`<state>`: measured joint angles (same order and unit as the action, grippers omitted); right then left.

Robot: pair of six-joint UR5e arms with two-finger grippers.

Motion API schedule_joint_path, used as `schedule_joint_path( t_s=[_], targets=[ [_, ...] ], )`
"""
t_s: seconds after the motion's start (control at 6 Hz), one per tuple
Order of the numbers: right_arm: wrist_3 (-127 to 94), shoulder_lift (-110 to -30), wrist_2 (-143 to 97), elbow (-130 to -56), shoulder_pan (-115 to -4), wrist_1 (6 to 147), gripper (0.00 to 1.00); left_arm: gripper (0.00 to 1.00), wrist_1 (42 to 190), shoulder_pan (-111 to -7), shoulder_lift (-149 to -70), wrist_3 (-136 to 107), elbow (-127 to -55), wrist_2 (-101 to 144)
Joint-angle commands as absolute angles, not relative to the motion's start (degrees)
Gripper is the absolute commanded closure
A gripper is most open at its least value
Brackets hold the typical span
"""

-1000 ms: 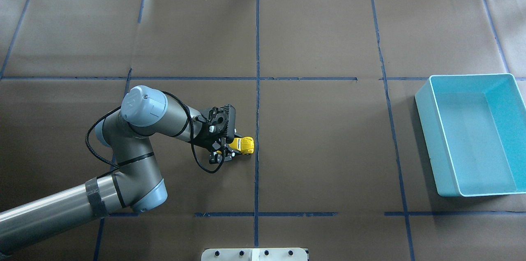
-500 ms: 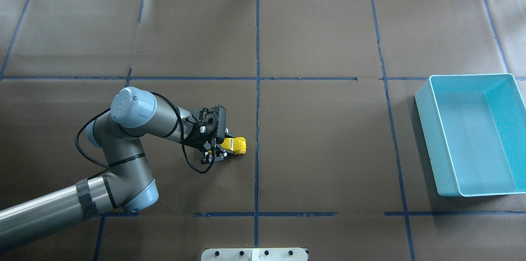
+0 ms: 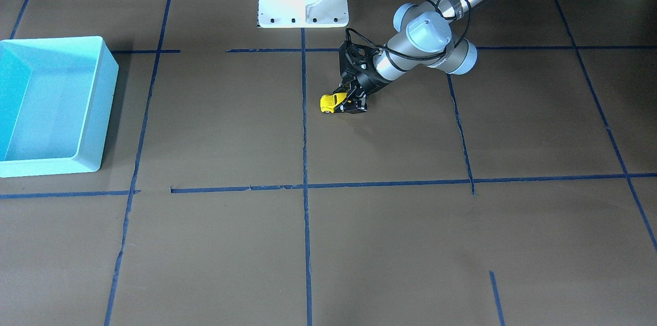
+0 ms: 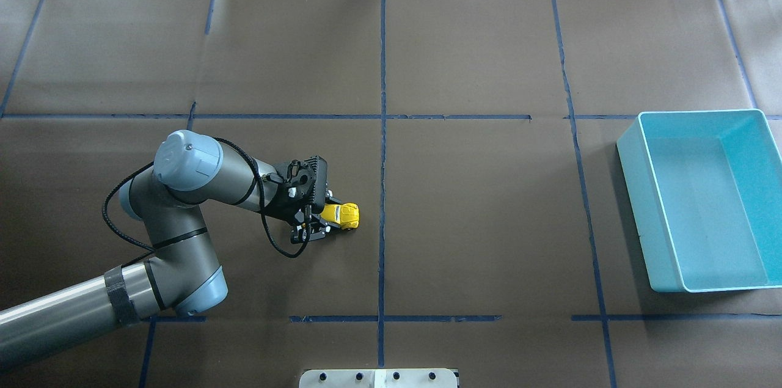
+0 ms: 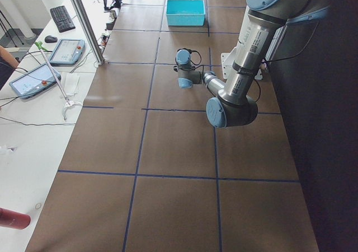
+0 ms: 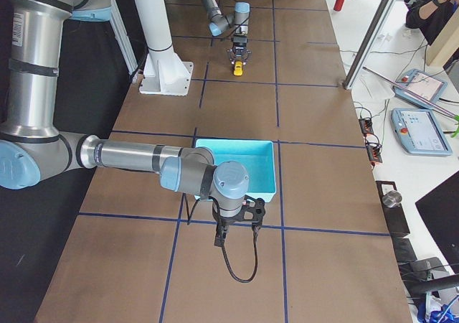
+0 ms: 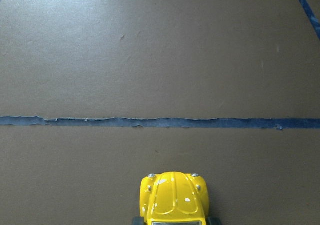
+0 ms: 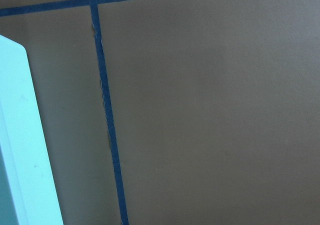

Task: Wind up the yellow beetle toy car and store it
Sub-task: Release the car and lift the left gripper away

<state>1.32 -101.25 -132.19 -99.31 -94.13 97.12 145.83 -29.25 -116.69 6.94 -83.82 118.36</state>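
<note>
The left gripper (image 4: 327, 217), jaws closed on the rear of the yellow beetle toy car (image 4: 343, 215), is holding it on the table (image 4: 489, 223) beside the tape line (image 4: 382, 223), seemingly winding it; next it is needing a release on the table.

Left gripper (image 4: 327, 218), low at the table, clamps the yellow beetle toy car (image 4: 346, 214).

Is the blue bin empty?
Empty. The blue bin shows only bare floor overhead; the yellow beetle toy car sits outside it, held by the left gripper.
</note>
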Motion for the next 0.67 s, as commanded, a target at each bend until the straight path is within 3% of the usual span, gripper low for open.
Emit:
schedule_joint_path(
  t_s=[0.0,0.5],
  targets=[
    [1.32,-101.16,-132.19,-99.32,-94.13,97.12,0.0,0.01,149.21,-29.36,-114.35,5.9,-84.29,118.39],
    [1.32,-101.25,-132.19,-99.14,-94.13,97.12,0.0,0.0,156.35,-35.47,-108.82,5.27,-86.03,125.46]
  ],
)
